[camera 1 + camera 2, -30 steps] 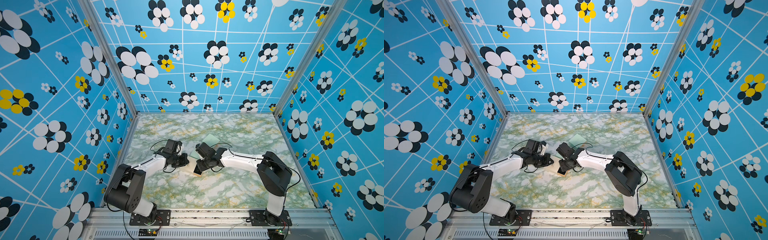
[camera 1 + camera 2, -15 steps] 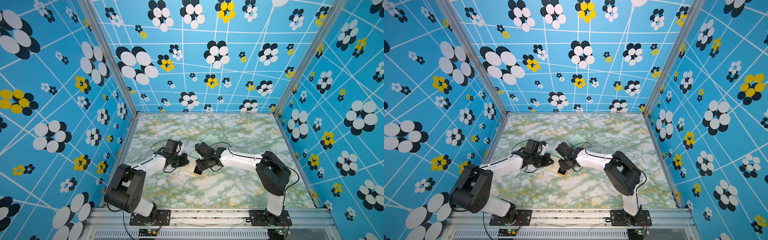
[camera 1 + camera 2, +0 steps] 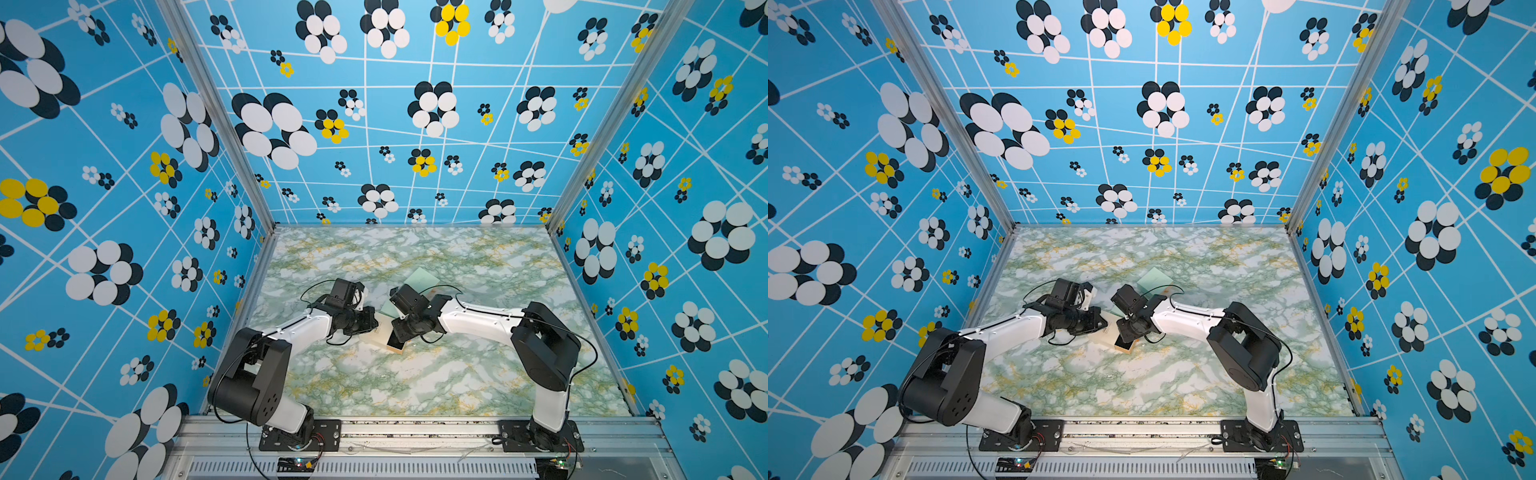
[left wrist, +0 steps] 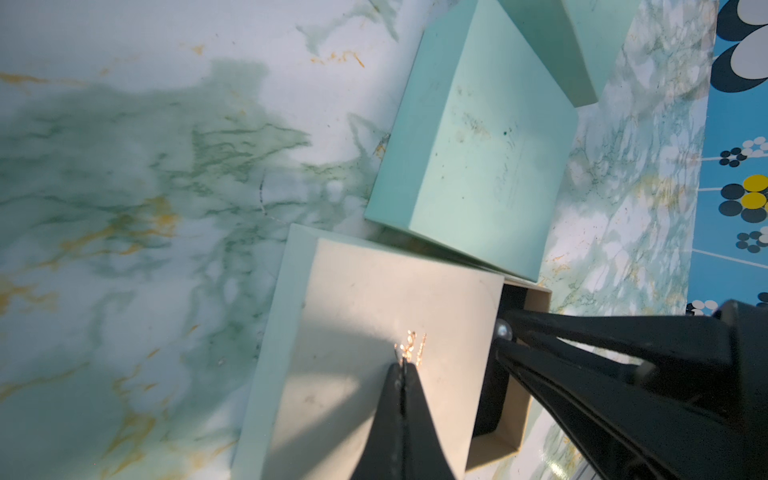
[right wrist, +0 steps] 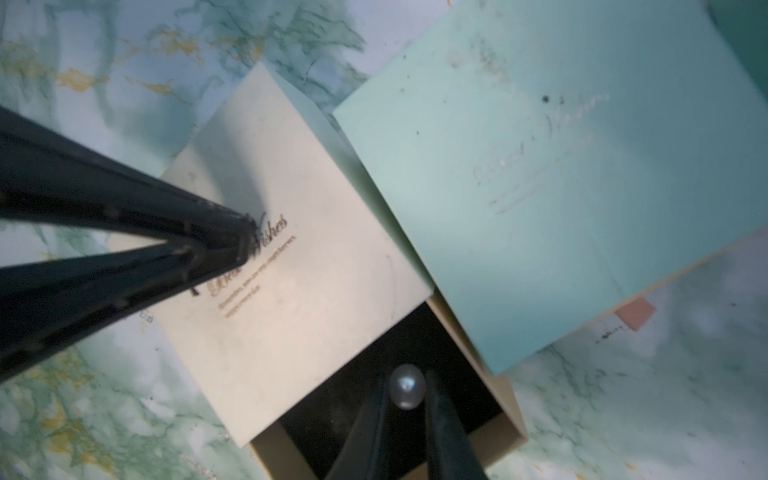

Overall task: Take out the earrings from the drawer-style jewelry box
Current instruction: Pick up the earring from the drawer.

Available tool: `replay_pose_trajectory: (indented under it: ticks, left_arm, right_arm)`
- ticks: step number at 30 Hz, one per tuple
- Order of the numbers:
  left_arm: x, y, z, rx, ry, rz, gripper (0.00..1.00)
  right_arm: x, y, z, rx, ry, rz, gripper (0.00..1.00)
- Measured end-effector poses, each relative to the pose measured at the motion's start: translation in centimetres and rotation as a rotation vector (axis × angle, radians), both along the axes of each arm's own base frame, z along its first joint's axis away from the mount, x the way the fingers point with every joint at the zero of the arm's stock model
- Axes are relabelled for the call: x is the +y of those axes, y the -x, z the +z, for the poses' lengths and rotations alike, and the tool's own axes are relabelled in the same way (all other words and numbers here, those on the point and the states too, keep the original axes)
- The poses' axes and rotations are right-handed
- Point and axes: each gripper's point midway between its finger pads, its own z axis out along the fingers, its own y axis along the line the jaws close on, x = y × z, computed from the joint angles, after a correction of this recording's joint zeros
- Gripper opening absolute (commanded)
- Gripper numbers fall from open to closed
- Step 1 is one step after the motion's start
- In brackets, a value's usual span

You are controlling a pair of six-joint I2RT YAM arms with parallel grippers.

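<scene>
The drawer-style jewelry box (image 5: 291, 249) is a cream sleeve with gold lettering. Its black-lined drawer (image 5: 332, 419) is pulled partly out. In both top views the box (image 3: 380, 337) (image 3: 1113, 334) lies mid-table between the two wrists. My right gripper (image 5: 406, 380) reaches into the drawer with its fingertips close against both sides of one of the earrings, a pale pearl (image 5: 407, 390). The pearl (image 4: 503, 330) also shows in the left wrist view between the right gripper (image 4: 498, 334) tips. My left gripper (image 4: 402, 366) is shut and empty, its tips pressed on the sleeve's lettering (image 5: 266, 232).
A mint-green box (image 5: 540, 166) (image 4: 478, 166) lies against the cream one and overlaps the drawer's far corner, with a pink tab (image 5: 633, 313) sticking out beneath it. A second mint box (image 4: 582, 41) (image 3: 420, 277) sits farther back. Marble-patterned table (image 3: 415, 382); blue flowered walls all round.
Both arms stay over the box with almost no movement in the top views. The right jaws have drawn closer together.
</scene>
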Motion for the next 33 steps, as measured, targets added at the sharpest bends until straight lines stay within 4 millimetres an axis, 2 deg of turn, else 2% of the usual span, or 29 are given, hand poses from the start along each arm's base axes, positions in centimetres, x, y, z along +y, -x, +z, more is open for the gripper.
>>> replay_pose_trajectory:
  ticks: [15,29,33]
  left_arm:
    - [0.00,0.00,0.00,0.000,0.000,0.000,0.00]
    - [0.00,0.00,0.00,0.000,0.000,0.000,0.00]
    - [0.00,0.00,0.00,0.000,0.000,0.000,0.00]
  right_arm:
    - [0.16,0.21,-0.02,0.000,0.001,0.006,0.22]
    - [0.17,0.20,-0.01,-0.002,0.001,0.010,0.09]
    - [0.18,0.20,0.00,-0.003,0.001,0.012,0.10]
